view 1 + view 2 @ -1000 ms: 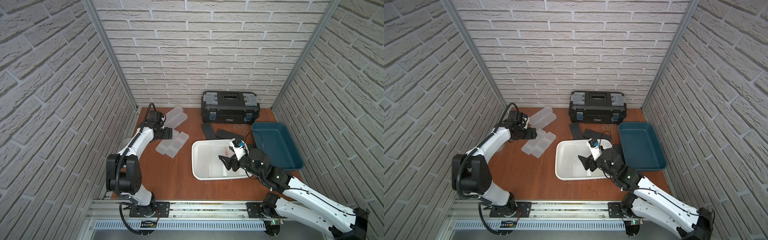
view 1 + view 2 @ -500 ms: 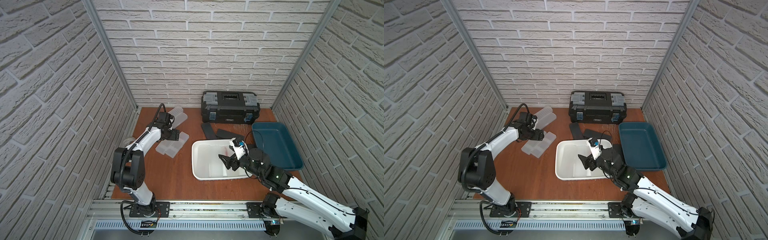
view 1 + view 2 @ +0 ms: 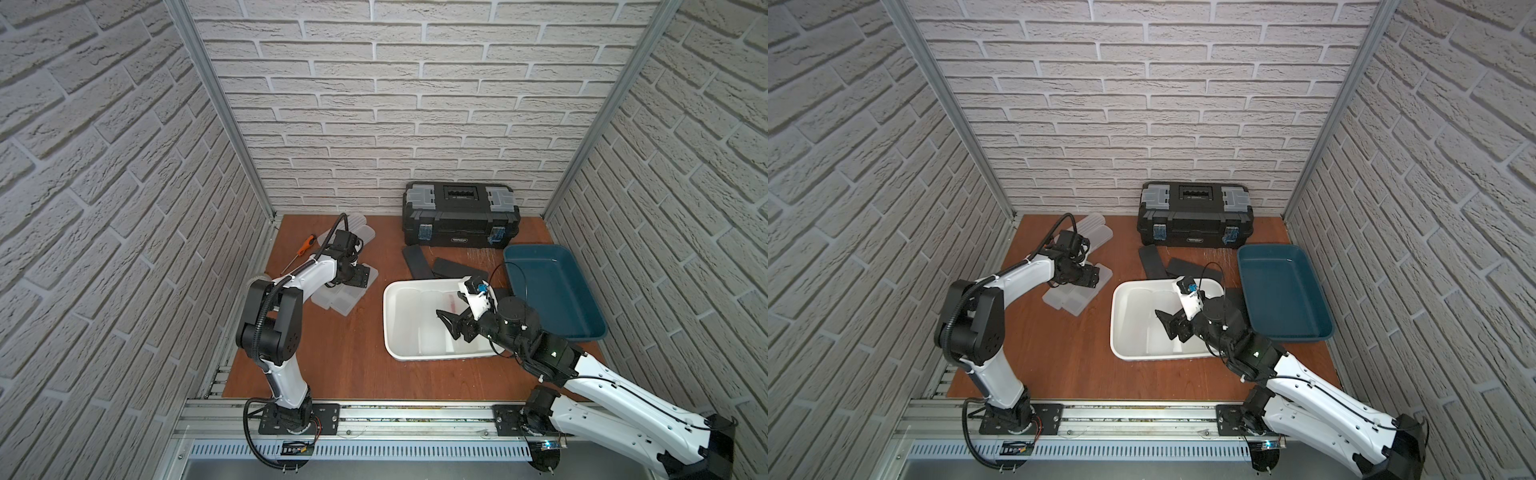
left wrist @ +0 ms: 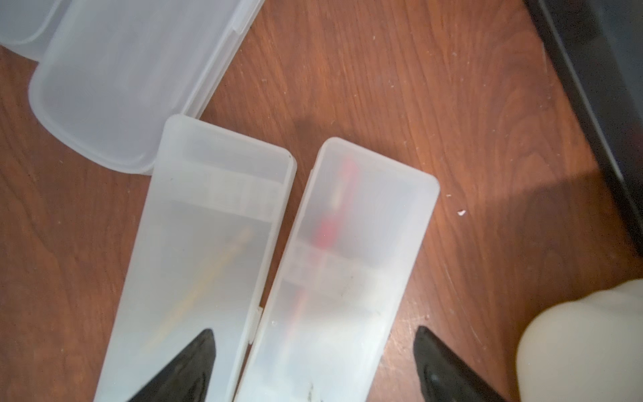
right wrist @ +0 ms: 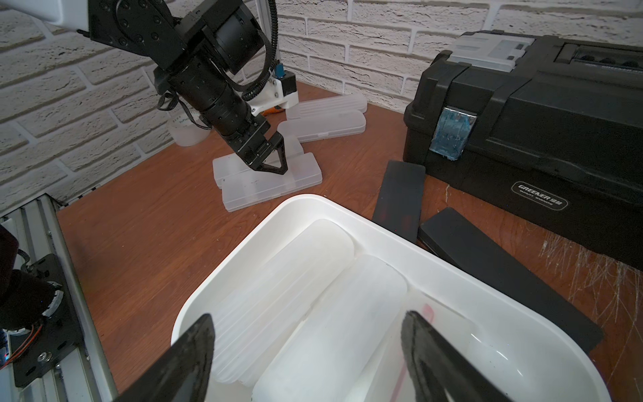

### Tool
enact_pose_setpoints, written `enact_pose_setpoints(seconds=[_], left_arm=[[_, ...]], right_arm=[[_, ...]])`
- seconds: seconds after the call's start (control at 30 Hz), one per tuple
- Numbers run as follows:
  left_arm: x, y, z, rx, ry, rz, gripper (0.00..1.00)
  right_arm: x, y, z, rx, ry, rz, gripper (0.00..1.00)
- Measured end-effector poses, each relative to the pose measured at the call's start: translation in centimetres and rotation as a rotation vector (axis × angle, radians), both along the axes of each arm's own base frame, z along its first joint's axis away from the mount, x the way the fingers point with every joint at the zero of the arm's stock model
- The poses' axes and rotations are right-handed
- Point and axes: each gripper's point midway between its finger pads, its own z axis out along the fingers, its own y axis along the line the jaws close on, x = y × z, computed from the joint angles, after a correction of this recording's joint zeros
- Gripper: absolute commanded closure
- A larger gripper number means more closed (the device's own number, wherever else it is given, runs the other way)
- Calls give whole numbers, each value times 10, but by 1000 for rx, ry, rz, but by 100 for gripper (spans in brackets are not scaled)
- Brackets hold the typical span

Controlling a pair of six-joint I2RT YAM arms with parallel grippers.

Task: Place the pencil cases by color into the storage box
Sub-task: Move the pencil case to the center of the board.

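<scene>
1. While the right arm kept its station, the left gripper [image 3: 358, 277] moved a little to the right and lower, and in a top view it now hangs over the frosted pencil cases [image 3: 345, 301] left of centre. The next white case looks about to be picked.
2. Right of centre in a top view, the right gripper [image 3: 1167, 322] hovers over the white bin [image 3: 1115, 328], its jaws a touch wider than a second ago and empty. The black pencil cases [image 3: 1152, 259] lie just above the bin. None has reached the blue bin [image 3: 1283, 299] at right.
3. Seen from the left wrist, the fingers [image 4: 195, 365] stand wide apart and straddle the red-pen case [image 4: 365, 226]. One is over the yellow-pencil case [image 4: 208, 243] beside it, the other over the bare wooden table [image 4: 382, 87]. Nothing is gripped, and whether the tips touch cannot be told.
4. Seen from the right wrist, spread fingers [image 5: 188, 348] hang above frosted cases [image 5: 302, 264] already lying in the white bin and hold nothing.
</scene>
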Motion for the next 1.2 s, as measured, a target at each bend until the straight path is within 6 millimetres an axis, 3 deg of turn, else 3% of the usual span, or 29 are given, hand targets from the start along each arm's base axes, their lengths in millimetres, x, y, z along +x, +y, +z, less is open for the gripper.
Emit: enact_pose_setpoints(seconds=[0.2, 0.73, 1.2], left_arm=[[1, -2, -15, 7, 24, -21, 12], [4, -20, -17, -11, 2, -57, 13], [-7, -23, -36, 0, 63, -62, 13]], right_arm=[[0, 2, -2, -2, 7, 9, 16], [0, 8, -7, -5, 23, 31, 16], [-1, 9, -7, -1, 23, 38, 15]])
